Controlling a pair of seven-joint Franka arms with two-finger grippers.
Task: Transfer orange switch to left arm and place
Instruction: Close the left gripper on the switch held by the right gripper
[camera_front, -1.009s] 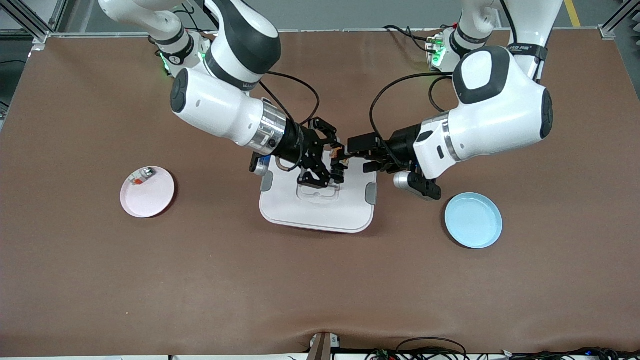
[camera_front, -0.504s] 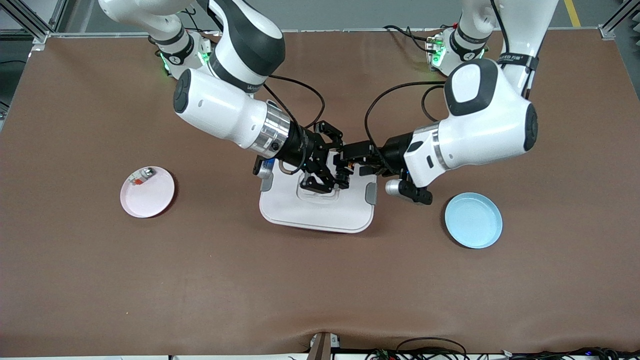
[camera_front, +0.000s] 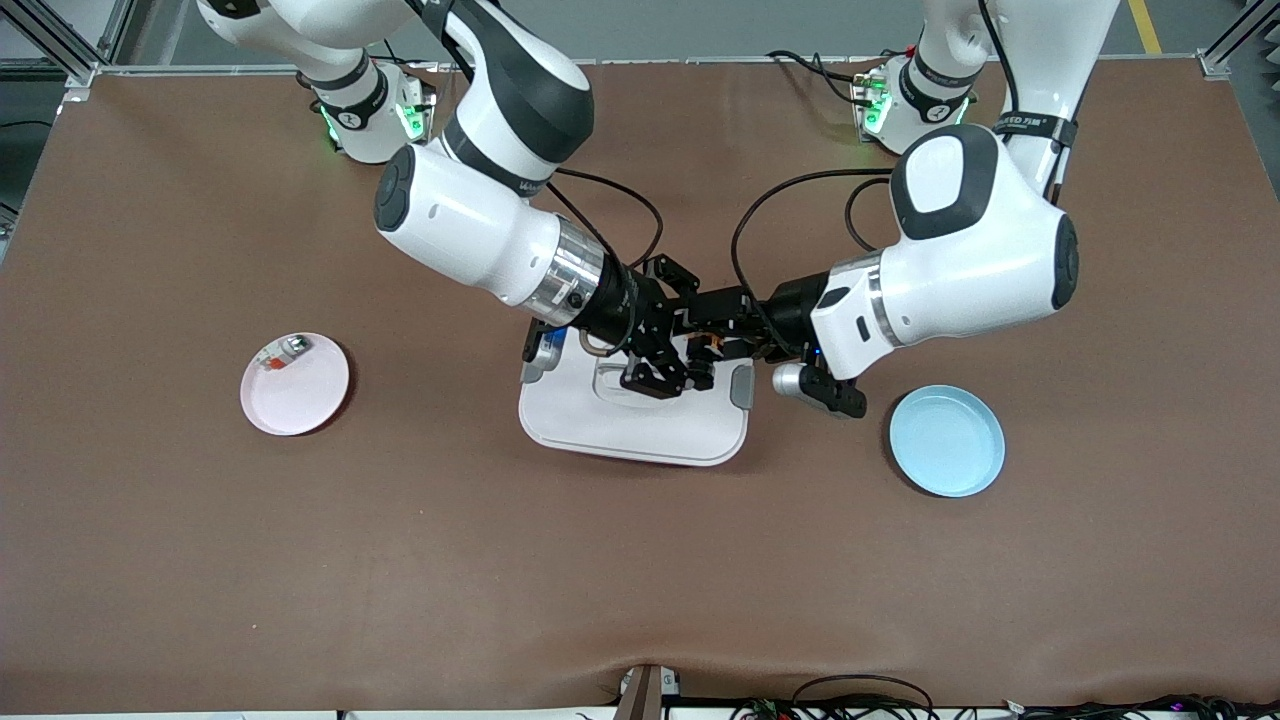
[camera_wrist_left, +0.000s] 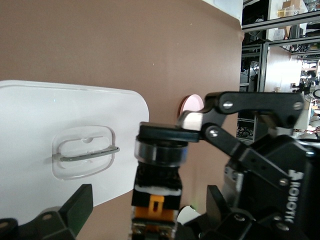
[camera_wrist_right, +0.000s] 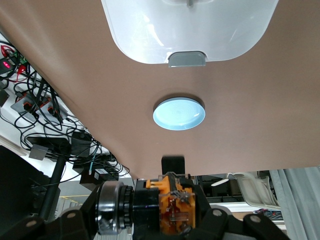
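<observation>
The orange switch (camera_front: 706, 347) hangs in the air over the white box (camera_front: 600, 415), toward the end that faces the left arm. My right gripper (camera_front: 684, 366) is shut on it; in the right wrist view the orange switch (camera_wrist_right: 167, 210) fills the jaws of that right gripper (camera_wrist_right: 165, 220). My left gripper (camera_front: 702, 326) has come up against it, open. In the left wrist view the orange switch (camera_wrist_left: 156, 200) stands between the spread left gripper (camera_wrist_left: 150, 220) fingers, with a gap on each side. The right gripper (camera_wrist_left: 250, 145) grips the switch over the box (camera_wrist_left: 45, 125).
A light blue plate (camera_front: 947, 441) lies toward the left arm's end of the table. A pink plate (camera_front: 295, 384) with a small clear and red item (camera_front: 283, 352) lies toward the right arm's end. Black cables loop from both wrists above the box.
Both grippers have closed the gap between them over the box. The right gripper carried the switch toward the left arm's end, and the open left gripper now brackets it.
</observation>
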